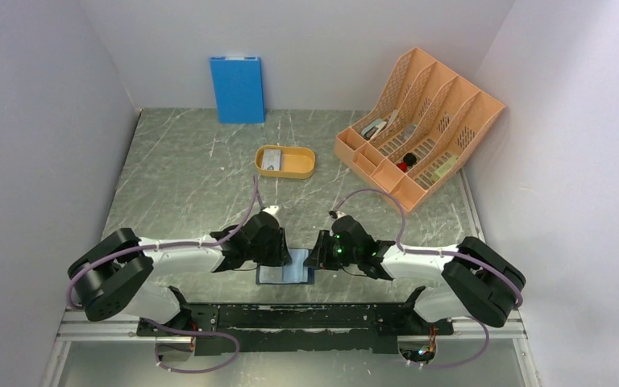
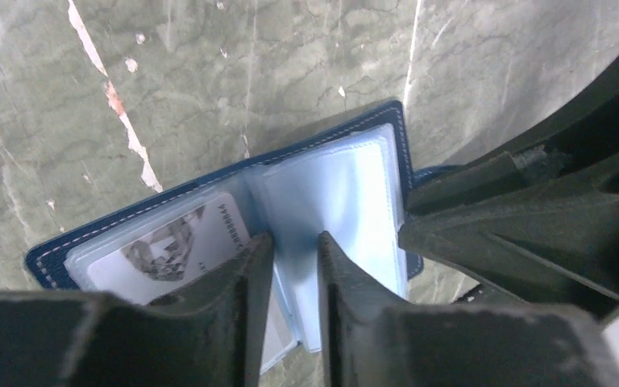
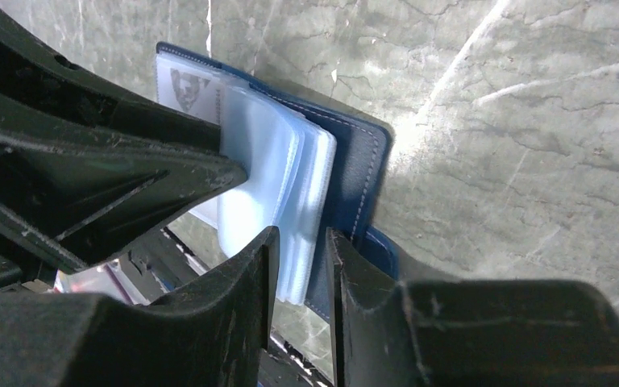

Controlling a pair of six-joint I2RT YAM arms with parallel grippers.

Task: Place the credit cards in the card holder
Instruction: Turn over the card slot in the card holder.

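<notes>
At the bottom centre of the left wrist view, the left gripper [image 2: 292, 242] stands with its 2 dark fingers a narrow gap apart, astride 1 clear leaf of the open card holder [image 2: 330, 185]. Whether they pinch that leaf or only straddle it I cannot tell. In the right wrist view the right gripper [image 3: 302, 238] likewise brackets the edge of the stacked pale pockets, pressing or not I cannot tell. The holder lies flat on the marbled grey table [image 2: 209, 64] directly under both grippers, its long axis running left to right between the arms in the top view. 1 credit card [image 2: 173, 246] sits in a glossy pocket at lower left. Stitched navy leather frames the thin, floppy plastic. Up-frame, the shallow orange tray [image 1: 305, 168] holds a grey card [image 1: 272, 159], seemingly a shade nearer the left arm.
</notes>
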